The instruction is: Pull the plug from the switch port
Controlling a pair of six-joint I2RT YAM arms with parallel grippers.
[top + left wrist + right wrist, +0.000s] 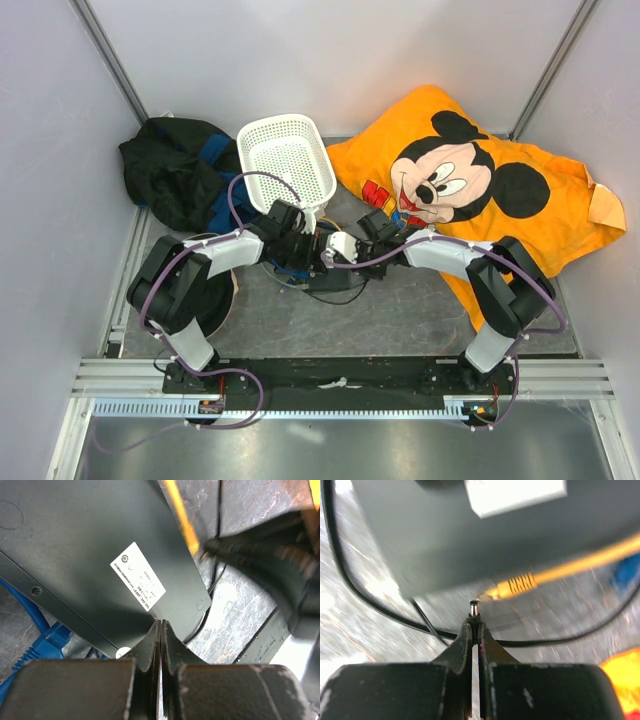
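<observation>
The flat black switch box with a white label lies under my left gripper. That gripper is shut, empty, with its tips down on the box's top near a corner. My right gripper is shut on the black barrel plug. The plug's bare silver tip shows a short way off the switch box edge, outside it. The switch port itself I cannot make out on that blurred edge. From above, both grippers meet mid-table over the box.
A yellow network cable ends loose by the box edge beside the plug, and a blue cable lies at its other side. Thin black cord loops on the mat. Behind stand a white basket, black cloth and an orange pillow.
</observation>
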